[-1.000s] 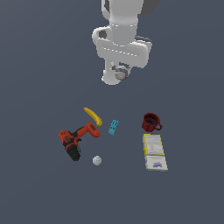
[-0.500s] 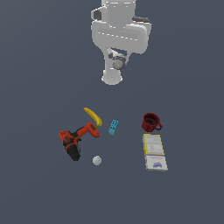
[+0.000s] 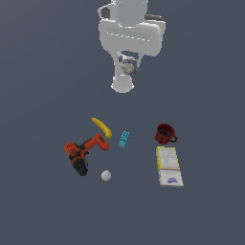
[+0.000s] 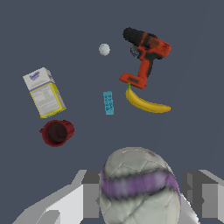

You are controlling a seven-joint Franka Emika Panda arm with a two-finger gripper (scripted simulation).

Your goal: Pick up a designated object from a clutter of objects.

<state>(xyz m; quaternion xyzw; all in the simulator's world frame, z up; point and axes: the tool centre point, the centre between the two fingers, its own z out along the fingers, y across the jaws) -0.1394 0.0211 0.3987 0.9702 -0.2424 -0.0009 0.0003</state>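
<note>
Your white Franka arm (image 3: 130, 33) hangs high over the dark grey floor (image 3: 43, 86), at the far side of the exterior view, well above and apart from the clutter. Its gripper (image 3: 127, 67) is clamped on the small whitish-grey ball with a purple band (image 3: 128, 66); in the wrist view you see that ball (image 4: 139, 186) filling the gap between the two pale grey fingers (image 4: 72, 199), which press against its sides. So the designated thing is off the floor, in the pincer, not among the rest.

Below, going down in size, you have:

- the orange-and-black power drill (image 3: 84, 153) lying on its side at the exterior view's left, its orange base nearly touching the banana's end
- the yellow-and-white printed box (image 3: 169, 165) lying flat at the exterior view's right, just near of the mug
- the curved yellow banana (image 3: 102, 127), just far of the drill
- the dark red mug (image 3: 165, 134) standing upright, its opening facing up, close to the box's far end but not clearly touching it
- the small teal rectangular block (image 3: 124, 139), between the banana and the mug, lying apart from both
- the plain white faceted lump (image 3: 106, 175), just right of the drill's black end and alone on the floor
</note>
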